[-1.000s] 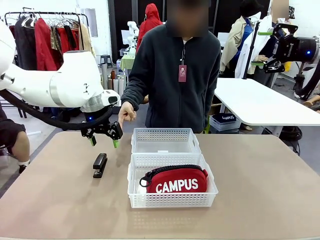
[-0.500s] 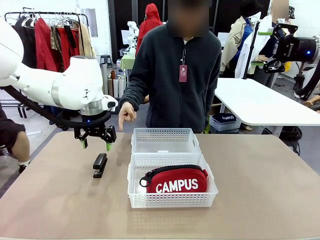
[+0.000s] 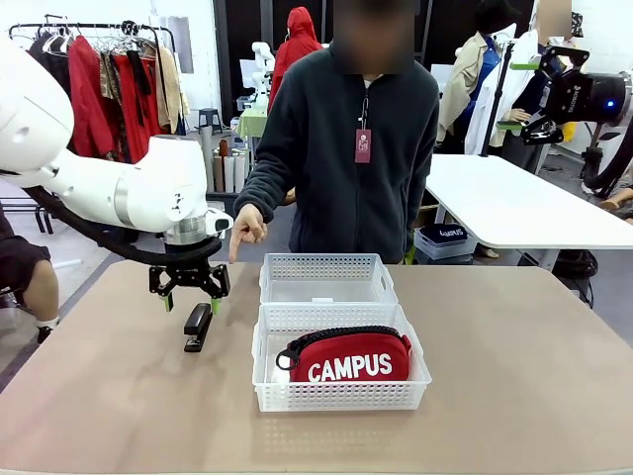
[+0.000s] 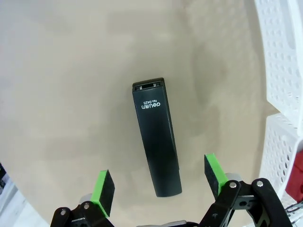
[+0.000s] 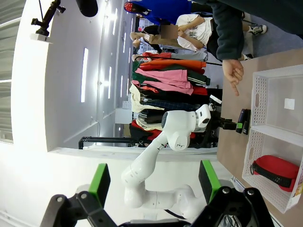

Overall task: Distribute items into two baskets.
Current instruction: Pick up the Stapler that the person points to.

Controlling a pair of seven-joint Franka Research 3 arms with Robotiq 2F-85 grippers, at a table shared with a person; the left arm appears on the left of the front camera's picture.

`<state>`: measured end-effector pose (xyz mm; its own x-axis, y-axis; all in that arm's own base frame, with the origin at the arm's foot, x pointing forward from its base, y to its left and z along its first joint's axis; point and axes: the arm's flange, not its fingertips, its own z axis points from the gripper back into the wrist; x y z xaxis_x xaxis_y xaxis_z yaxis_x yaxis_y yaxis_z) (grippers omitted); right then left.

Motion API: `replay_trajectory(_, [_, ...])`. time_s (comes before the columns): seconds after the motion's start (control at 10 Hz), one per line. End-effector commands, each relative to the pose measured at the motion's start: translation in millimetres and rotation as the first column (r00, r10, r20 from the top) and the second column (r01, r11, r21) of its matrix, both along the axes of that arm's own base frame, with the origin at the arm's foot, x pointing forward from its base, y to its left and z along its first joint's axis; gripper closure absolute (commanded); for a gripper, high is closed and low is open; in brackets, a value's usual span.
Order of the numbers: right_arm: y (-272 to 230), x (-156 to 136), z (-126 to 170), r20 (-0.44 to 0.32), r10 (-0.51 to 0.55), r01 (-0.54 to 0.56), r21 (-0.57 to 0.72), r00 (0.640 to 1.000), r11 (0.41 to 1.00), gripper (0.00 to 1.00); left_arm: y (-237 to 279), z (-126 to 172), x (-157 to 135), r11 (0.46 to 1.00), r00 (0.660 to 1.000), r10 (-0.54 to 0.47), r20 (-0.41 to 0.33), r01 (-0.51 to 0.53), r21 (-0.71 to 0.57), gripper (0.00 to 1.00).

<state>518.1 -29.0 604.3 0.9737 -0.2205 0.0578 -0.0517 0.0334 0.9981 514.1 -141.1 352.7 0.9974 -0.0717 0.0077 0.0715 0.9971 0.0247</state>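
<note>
The black stapler [image 3: 198, 327] lies on the table left of the baskets. My left gripper [image 3: 190, 303] hangs open just above its far end. In the left wrist view the stapler [image 4: 156, 142] lies lengthwise between the green pads [image 4: 103, 193], apart from both. The red CAMPUS pouch [image 3: 348, 357] lies in the near basket [image 3: 341, 396]. Nothing but a small white label is in the far basket [image 3: 321, 260]. My right gripper [image 3: 519, 96] is raised high at the far right, open on nothing. Its wrist view shows the gripper [image 5: 154, 182] open, with both baskets [image 5: 279, 106] far off.
The person stands behind the table, one hand [image 3: 245, 226] pointing down near the far basket's left corner, close to my left arm. A white table [image 3: 514, 203] stands behind at the right, and a clothes rack [image 3: 99, 69] at the back left.
My left gripper has moved down and slightly left, turning at the wrist, until it hangs over the stapler. The person's pointing hand stays put.
</note>
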Motion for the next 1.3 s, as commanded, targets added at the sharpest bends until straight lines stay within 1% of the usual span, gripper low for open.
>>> replay_trajectory(0.0, [1.6,-0.9,1.7,0.002,0.002,-0.002,0.000,1.000,1.000,0.00,-1.0,-4.9,2.8,1.000,0.999,0.030,-0.020,-0.030,0.009,0.00])
replay_trajectory(0.1, [1.6,-0.9,1.7,0.002,0.002,-0.002,0.000,1.000,1.000,0.00,0.3,-8.7,3.5,0.999,0.999,0.031,-0.021,-0.030,0.010,0.00])
replay_trajectory(0.6, [1.6,-0.9,1.7,0.002,0.002,-0.002,0.000,1.000,1.000,0.00,-0.3,-10.5,0.9,0.999,0.999,0.049,-0.020,-0.049,0.018,0.99])
replay_trajectory(1.0, [1.6,-0.9,1.7,0.002,0.002,-0.002,0.000,1.000,1.000,0.00,-3.5,-9.3,-0.2,0.998,0.997,0.060,-0.042,-0.060,0.001,1.00])
replay_trajectory(1.2, [1.6,-0.9,1.7,0.002,0.002,-0.002,0.000,1.000,1.000,0.00,-2.4,-0.6,-2.2,0.997,0.996,0.075,-0.038,-0.075,-0.001,1.00])
